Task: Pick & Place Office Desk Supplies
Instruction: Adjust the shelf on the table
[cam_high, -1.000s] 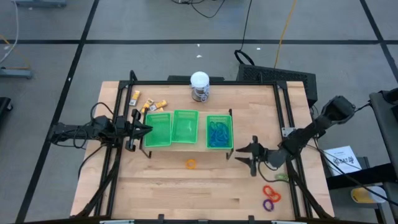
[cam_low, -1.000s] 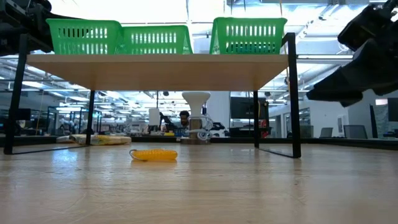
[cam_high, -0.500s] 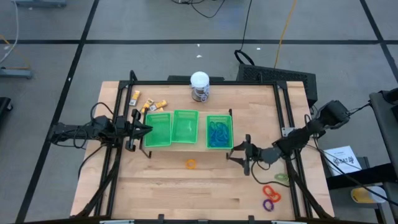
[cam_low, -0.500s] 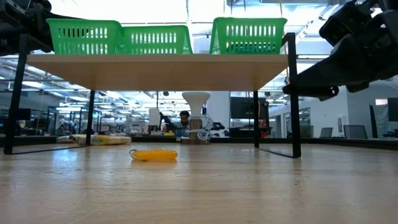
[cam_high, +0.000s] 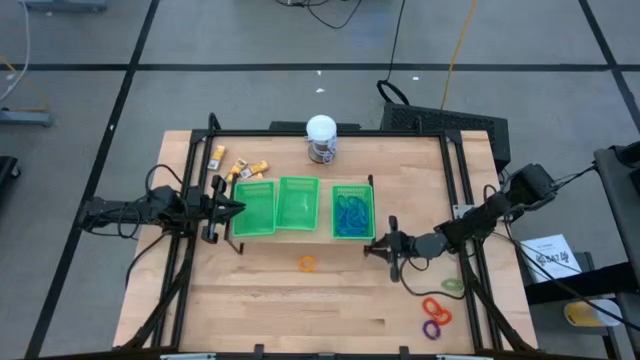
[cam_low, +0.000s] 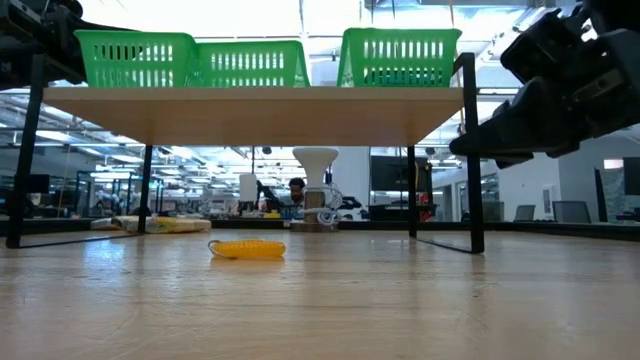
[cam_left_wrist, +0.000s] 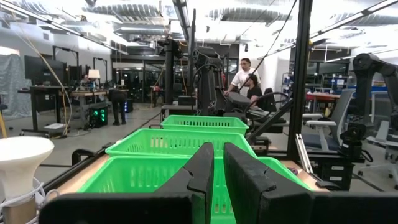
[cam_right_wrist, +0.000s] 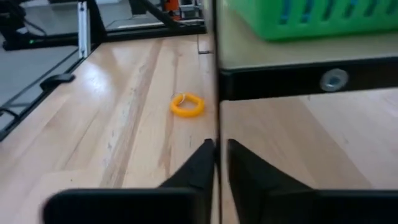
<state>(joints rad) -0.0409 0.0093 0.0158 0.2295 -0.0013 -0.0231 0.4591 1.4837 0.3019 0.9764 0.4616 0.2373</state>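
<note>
My right tool (cam_high: 388, 247), closing on the shelf's black leg beside the green tray (cam_high: 303, 208), could snag its frame reaching for the orange ring (cam_high: 306, 263)

Pale wood, slotted green plastic and matt black metal.

We see a desk (cam_high: 300, 310) of light butcher-block wood, smooth with a faint sheen and visible grain. On the raised wooden shelf (cam_low: 250, 112), edged by a matt black metal frame (cam_high: 455, 170), the green tray (cam_high: 298, 207) looks like glossy moulded plastic with slotted walls. The orange ring (cam_right_wrist: 187, 105) on the desk appears to be smooth rubbery plastic. The right gripper (cam_right_wrist: 216, 163) shows matt black plastic fingers, the left gripper (cam_left_wrist: 217, 177) likewise. The jar (cam_high: 321, 139) carries a smooth white top. The floor (cam_high: 250, 40) is dull grey.
</note>
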